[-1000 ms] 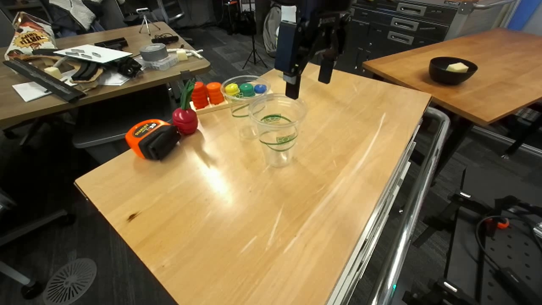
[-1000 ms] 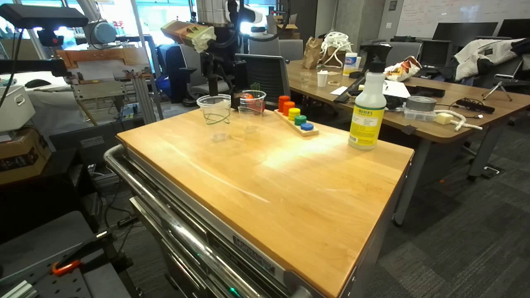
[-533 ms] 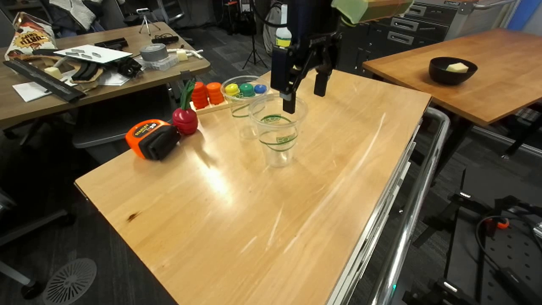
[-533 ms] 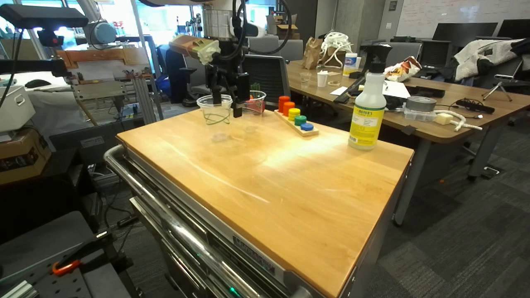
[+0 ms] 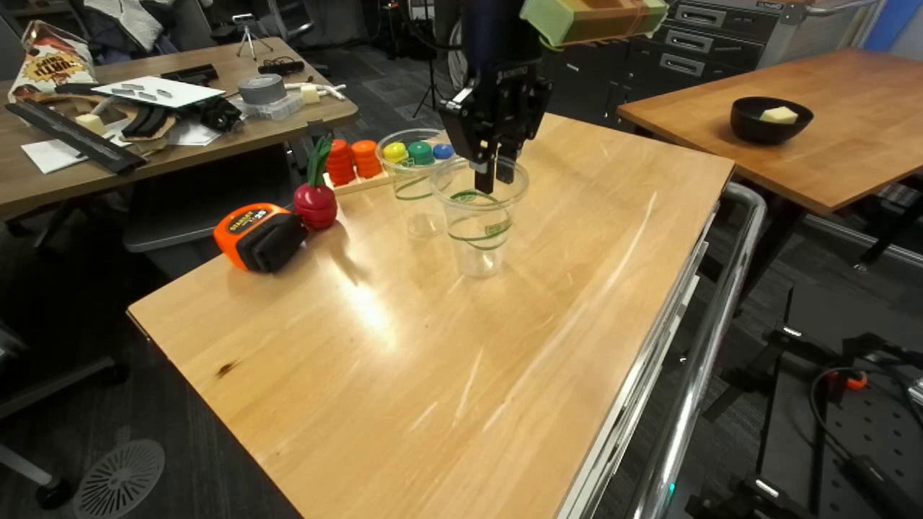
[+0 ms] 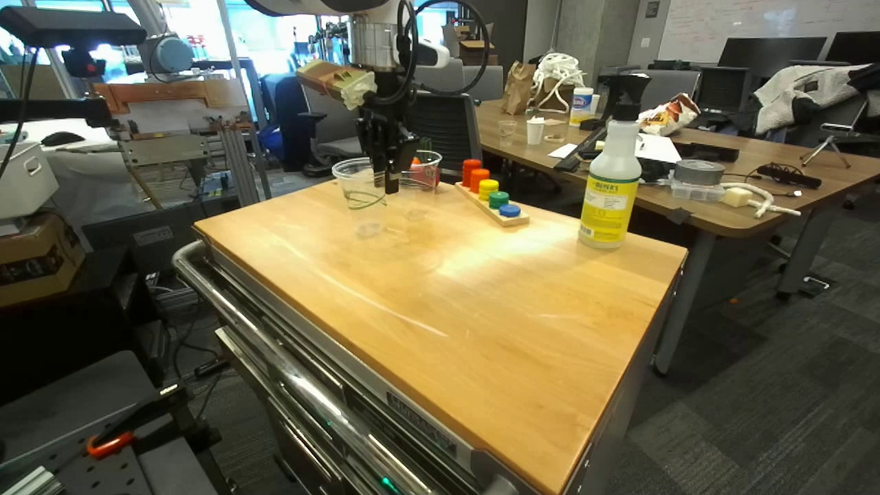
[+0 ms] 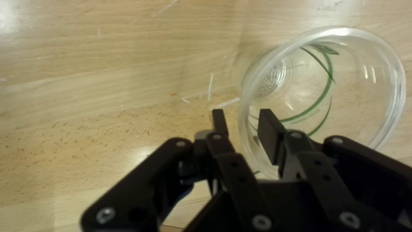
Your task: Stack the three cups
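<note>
Two see-through cups with green bands stand on the wooden tabletop. The nearer cup [image 5: 482, 234], also in the wrist view as a clear cup [image 7: 322, 93], has my gripper [image 7: 242, 112] at its rim. One finger [image 7: 270, 132] is over the cup's opening and the opposite finger [image 7: 220, 122] is outside, with a gap on both sides of the rim. The jaws are partly closed but not gripping. Just behind it stands the farther cup [image 5: 418, 194], also visible [image 6: 421, 185] in an exterior view. No third cup can be told apart; nesting cannot be judged.
A red radish [image 5: 315, 205] and an orange-black tape measure [image 5: 258, 236] lie near the table edge. Beyond the farther cup is a colored stacking toy [image 6: 489, 192]. A tall spray bottle [image 6: 608, 192] stands at a corner. A metal rail [image 5: 710, 346] runs along one side.
My gripper has come down to the nearer cup's rim, and its jaws have narrowed a lot. That cup has shifted slightly. The farther cup has stayed put.
</note>
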`<state>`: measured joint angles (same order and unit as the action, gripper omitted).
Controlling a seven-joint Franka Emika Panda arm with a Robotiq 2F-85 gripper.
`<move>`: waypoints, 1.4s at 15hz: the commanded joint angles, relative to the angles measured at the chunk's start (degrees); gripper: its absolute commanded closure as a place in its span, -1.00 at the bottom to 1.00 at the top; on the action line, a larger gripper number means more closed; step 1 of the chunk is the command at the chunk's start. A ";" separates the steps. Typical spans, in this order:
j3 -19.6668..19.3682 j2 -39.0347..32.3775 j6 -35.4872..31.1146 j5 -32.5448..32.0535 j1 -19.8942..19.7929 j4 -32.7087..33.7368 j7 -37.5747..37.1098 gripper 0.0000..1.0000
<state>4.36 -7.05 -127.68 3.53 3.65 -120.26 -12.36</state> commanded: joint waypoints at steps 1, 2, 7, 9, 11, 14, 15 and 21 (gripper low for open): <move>-0.23 0.10 0.81 3.26 0.04 1.55 0.16 0.95; -0.24 0.36 1.17 4.55 -0.11 1.34 0.68 1.00; -0.91 3.03 3.76 7.09 -0.67 -1.24 1.27 0.98; -1.34 4.88 4.87 7.00 -1.07 -2.57 1.44 0.97; -1.78 6.80 6.41 6.53 -1.41 -3.54 1.45 0.97; -2.27 9.97 9.98 5.64 -1.70 -2.97 1.01 0.97; -2.32 10.60 10.62 5.28 -1.71 -2.18 0.58 0.97; -1.59 11.69 10.92 4.83 -1.31 4.60 -0.45 0.97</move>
<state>2.33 4.47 -118.12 9.17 2.07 -119.58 -12.00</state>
